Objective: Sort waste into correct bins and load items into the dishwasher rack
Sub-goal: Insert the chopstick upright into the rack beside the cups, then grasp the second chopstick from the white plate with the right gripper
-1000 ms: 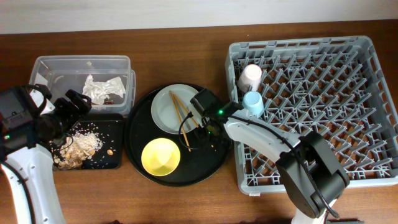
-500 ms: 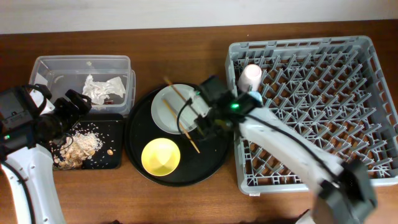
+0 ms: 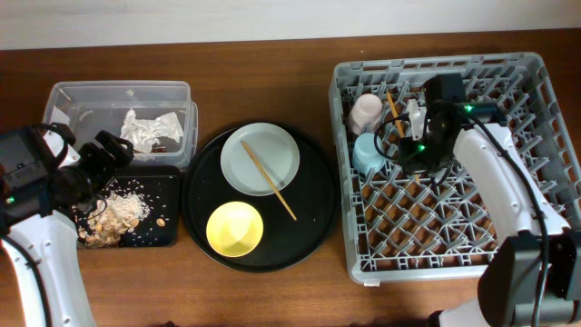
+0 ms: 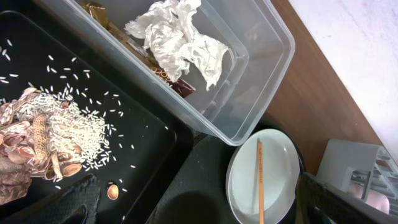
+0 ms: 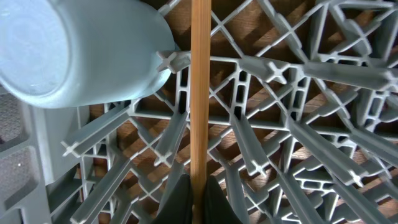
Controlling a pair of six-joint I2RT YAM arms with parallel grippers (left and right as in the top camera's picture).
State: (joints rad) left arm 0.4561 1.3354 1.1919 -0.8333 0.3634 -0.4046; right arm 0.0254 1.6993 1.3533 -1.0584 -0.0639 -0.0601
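My right gripper (image 3: 407, 127) is shut on one wooden chopstick (image 3: 393, 107) and holds it over the grey dishwasher rack (image 3: 508, 82), next to the light-blue cup (image 3: 368, 150) and the pink cup (image 3: 366, 112). In the right wrist view the chopstick (image 5: 199, 87) runs up from the jaws (image 5: 198, 193) beside the blue cup (image 5: 68, 50). The other chopstick (image 3: 270, 181) lies across the pale plate (image 3: 272, 150). The yellow bowl (image 3: 235, 227) sits below it. My left gripper (image 3: 107, 154) is open over the black tray (image 3: 168, 213) of food scraps (image 3: 118, 213). The napkin (image 4: 180, 40) and wrapper (image 4: 165, 74) lie in the clear tub (image 4: 261, 68).
The plate and bowl rest on a large round black tray (image 3: 313, 227) between the bins and the rack. Rice and shells (image 4: 56, 134) spread over the shallow black tray. Brown wooden table (image 3: 272, 73) lies all around.
My right arm has lifted one chopstick off the plate and swung right with it over the rack. The other chopstick stays on the plate. The left arm has not moved.
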